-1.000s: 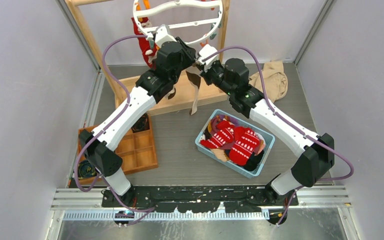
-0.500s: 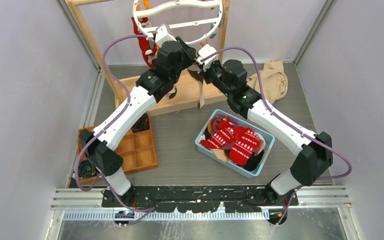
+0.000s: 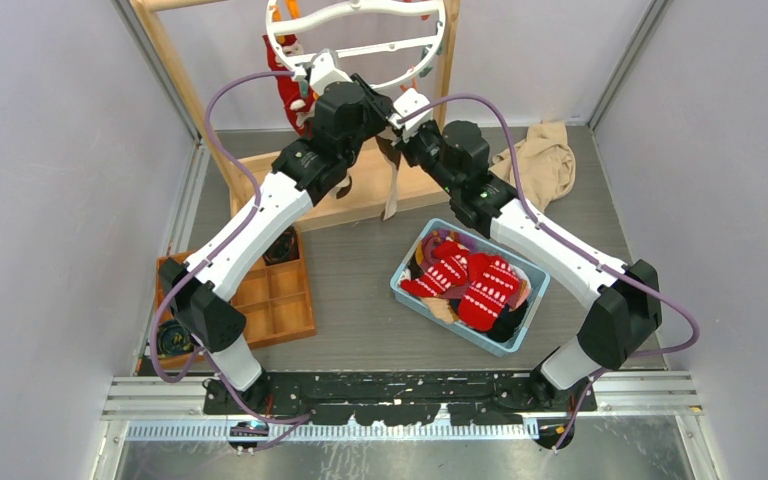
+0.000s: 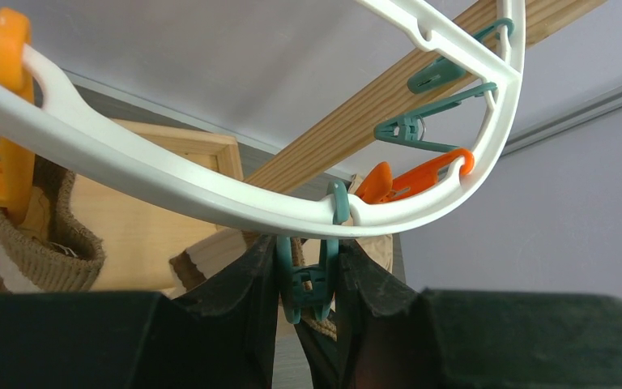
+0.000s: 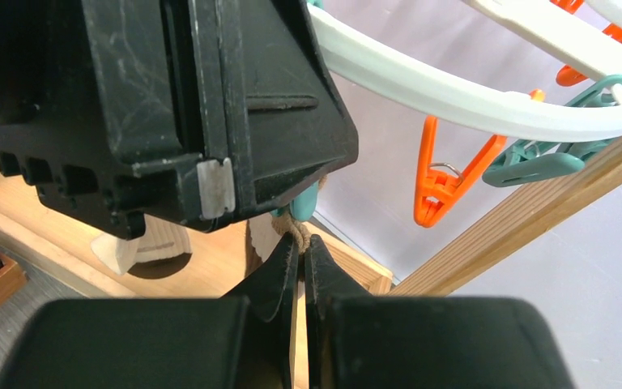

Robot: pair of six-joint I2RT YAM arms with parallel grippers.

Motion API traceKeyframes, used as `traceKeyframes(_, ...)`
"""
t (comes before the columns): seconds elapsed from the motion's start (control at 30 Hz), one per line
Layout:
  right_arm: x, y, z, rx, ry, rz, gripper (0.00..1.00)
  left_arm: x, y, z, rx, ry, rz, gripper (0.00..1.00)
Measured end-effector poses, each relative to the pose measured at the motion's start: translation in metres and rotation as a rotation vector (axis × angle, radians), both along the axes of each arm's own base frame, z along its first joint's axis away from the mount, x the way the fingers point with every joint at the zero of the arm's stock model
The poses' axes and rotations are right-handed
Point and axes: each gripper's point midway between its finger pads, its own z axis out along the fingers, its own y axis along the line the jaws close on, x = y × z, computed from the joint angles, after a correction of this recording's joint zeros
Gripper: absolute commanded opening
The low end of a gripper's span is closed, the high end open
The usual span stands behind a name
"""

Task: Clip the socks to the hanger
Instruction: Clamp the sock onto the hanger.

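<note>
Left end effector (image 4: 308,284) clamped, right end effector (image 5: 301,266) pinched; both raised.

You see a wooden frame (image 3: 175,70) at the back, a beige cloth (image 3: 540,160) right of it, a blue bin (image 3: 440,318) in the middle, and a wooden tray (image 3: 280,300) on the left.

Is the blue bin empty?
No, red socks with white patterns lie piled inside the blue bin.
</note>
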Motion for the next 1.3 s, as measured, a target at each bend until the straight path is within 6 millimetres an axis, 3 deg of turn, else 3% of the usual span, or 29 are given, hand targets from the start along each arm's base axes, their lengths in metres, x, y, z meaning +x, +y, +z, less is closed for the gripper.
traceKeyframes(0.23, 0.003, -0.005, 0.002, 0.009, -0.008, -0.026, 0.01, 0.001, 0.001, 0.000, -0.001, 0.001, 0.000, 0.00)
traceKeyframes(0.53, 0.018, -0.032, -0.030, -0.022, 0.071, -0.098, 0.00, 0.003, 0.003, -0.003, 0.004, 0.008, 0.003, 0.00)
traceKeyframes(0.7, 0.023, -0.043, -0.035, -0.020, 0.093, -0.126, 0.01, 0.004, 0.002, -0.005, 0.006, 0.011, 0.003, 0.00)
traceKeyframes(0.97, 0.017, -0.047, -0.035, -0.012, 0.099, -0.125, 0.01, 0.004, 0.002, -0.005, 0.006, 0.011, 0.001, 0.00)
traceKeyframes(1.3, 0.008, -0.031, -0.030, 0.003, 0.089, -0.088, 0.01, 0.005, 0.001, -0.006, 0.004, 0.014, 0.000, 0.00)
